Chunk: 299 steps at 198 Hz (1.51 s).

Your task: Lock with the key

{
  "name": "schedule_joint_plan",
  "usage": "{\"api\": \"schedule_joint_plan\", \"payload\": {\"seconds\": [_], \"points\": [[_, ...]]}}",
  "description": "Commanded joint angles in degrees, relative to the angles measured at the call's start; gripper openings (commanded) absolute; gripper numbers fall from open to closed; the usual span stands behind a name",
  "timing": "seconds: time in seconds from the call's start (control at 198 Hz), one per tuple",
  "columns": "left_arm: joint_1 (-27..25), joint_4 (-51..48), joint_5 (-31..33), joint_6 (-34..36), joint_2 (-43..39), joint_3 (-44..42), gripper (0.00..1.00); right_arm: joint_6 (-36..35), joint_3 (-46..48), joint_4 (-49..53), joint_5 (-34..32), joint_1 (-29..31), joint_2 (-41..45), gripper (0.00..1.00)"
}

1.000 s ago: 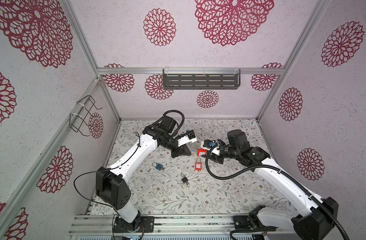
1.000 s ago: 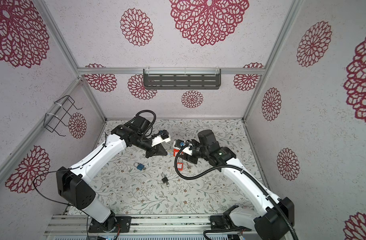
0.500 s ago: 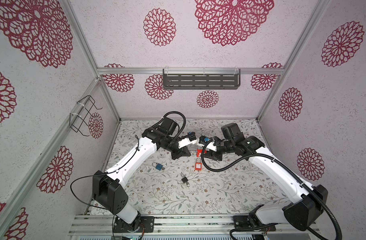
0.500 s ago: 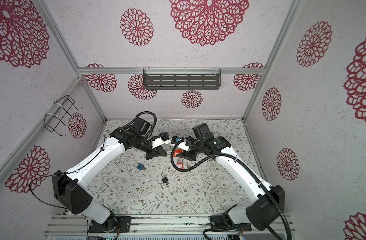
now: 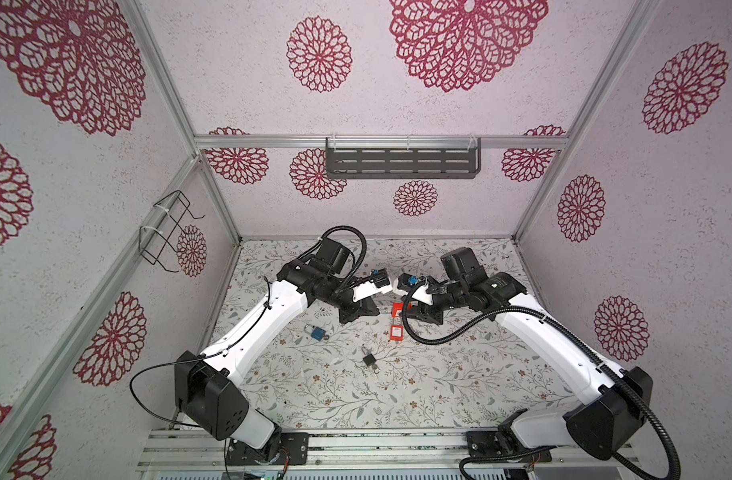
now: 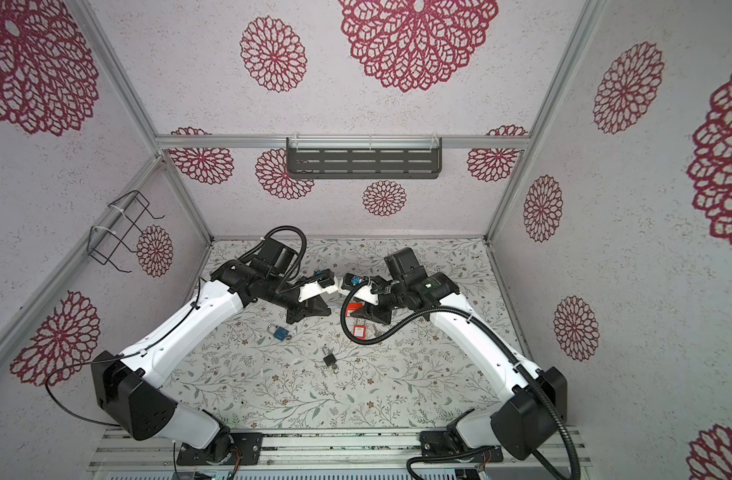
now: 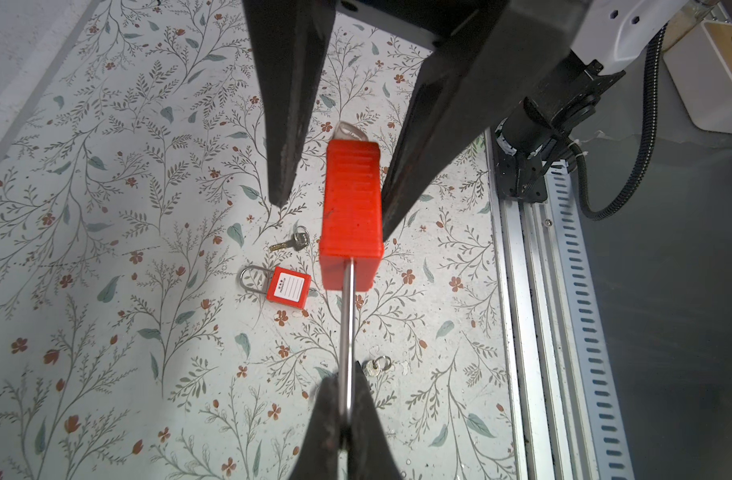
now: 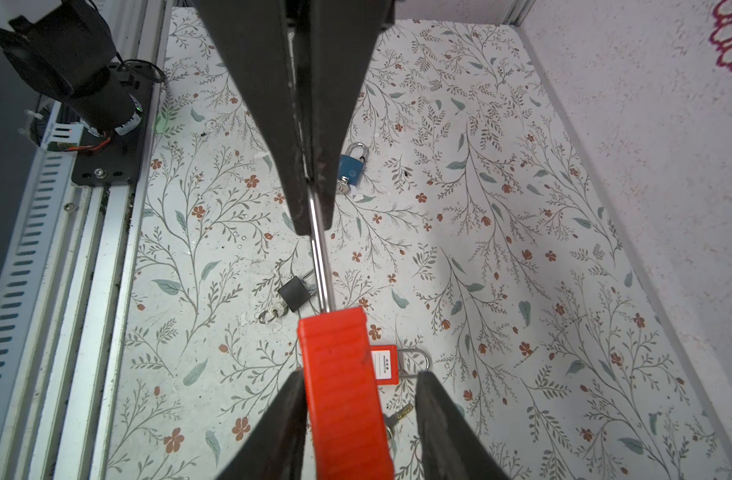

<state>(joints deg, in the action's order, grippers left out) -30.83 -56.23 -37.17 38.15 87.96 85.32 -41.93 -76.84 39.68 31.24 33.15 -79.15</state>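
L gripper (image 7: 345, 380) pinches red padlock (image 7: 351, 208) shackle; R gripper (image 8: 358, 376) half-open astride body.

- Two arms here, left arm (image 5: 264, 320) and right arm (image 5: 534, 332): glossy white shells on the long links, black housings at every joint.
- Chunky black shoulder block (image 5: 214, 399), peppered with small holes.
- Ribbed black hose (image 5: 435, 342) loops off the right arm; a thin smooth black cable (image 5: 131, 380) arcs off the left.
- White wrist mounts (image 5: 366, 291), blue connectors (image 5: 412, 281) on top.
- Left gripper (image 7: 345, 372) and right gripper (image 8: 360, 374): matte black fingers tapering to blunt points.
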Motion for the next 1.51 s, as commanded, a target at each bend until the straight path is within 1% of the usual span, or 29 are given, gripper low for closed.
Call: {"api": "schedule_joint_plan", "payload": {"seconds": [0.0, 0.146, 0.323, 0.509, 0.736, 0.832, 0.923, 1.044, 1.2, 1.291, 1.392, 1.503], "points": [[-0.3, 1.5, -4.1, 2.3, -1.5, -0.1, 0.0, 1.5, 0.0, -1.0, 1.3, 0.0, 1.4, 0.46], [0.0, 1.3, -4.7, 2.5, -1.9, -0.2, 0.0, 4.7, 0.8, -2.5, 3.7, -1.1, 3.3, 0.49], [1.9, 2.5, -9.4, 2.4, -2.3, -1.1, 0.0, 10.0, 6.0, -6.1, 5.0, -1.6, 7.6, 0.53], [2.6, 3.4, -12.8, 3.4, -2.8, -2.2, 0.0, 15.6, 12.2, -13.5, 7.1, -2.3, 12.6, 0.51], [2.5, 3.1, -14.1, 4.1, -2.5, -2.1, 0.0, 18.5, 12.2, -16.6, 10.3, -2.7, 12.7, 0.49], [2.5, 2.8, -14.1, 4.4, -2.6, -2.1, 0.0, 19.6, 12.2, -17.8, 11.5, -3.0, 12.4, 0.46], [2.5, 2.7, -13.9, 4.6, -2.9, -2.2, 0.0, 19.3, 11.9, -17.0, 12.0, -3.1, 11.6, 0.4], [2.5, 2.8, -13.8, 4.7, -3.1, -2.2, 0.0, 19.5, 12.0, -16.5, 12.8, -3.3, 11.3, 0.29], [2.4, 2.7, -14.5, 4.8, -2.7, -2.0, 0.0, 19.5, 12.5, -17.4, 13.4, -3.3, 11.4, 0.16], [2.5, 2.5, -16.4, 4.9, -2.2, -1.7, 0.0, 19.3, 12.4, -17.8, 14.2, -3.4, 11.3, 0.12], [2.3, 0.0, -19.1, 6.1, -0.3, 0.0, 0.0, 19.0, 12.1, -18.7, 14.5, -3.4, 11.1, 0.1], [0.7, -4.6, -17.6, 8.8, 2.1, 2.5, 0.0, 18.6, 11.5, -19.8, 14.9, -3.5, 10.7, 0.09]]}}
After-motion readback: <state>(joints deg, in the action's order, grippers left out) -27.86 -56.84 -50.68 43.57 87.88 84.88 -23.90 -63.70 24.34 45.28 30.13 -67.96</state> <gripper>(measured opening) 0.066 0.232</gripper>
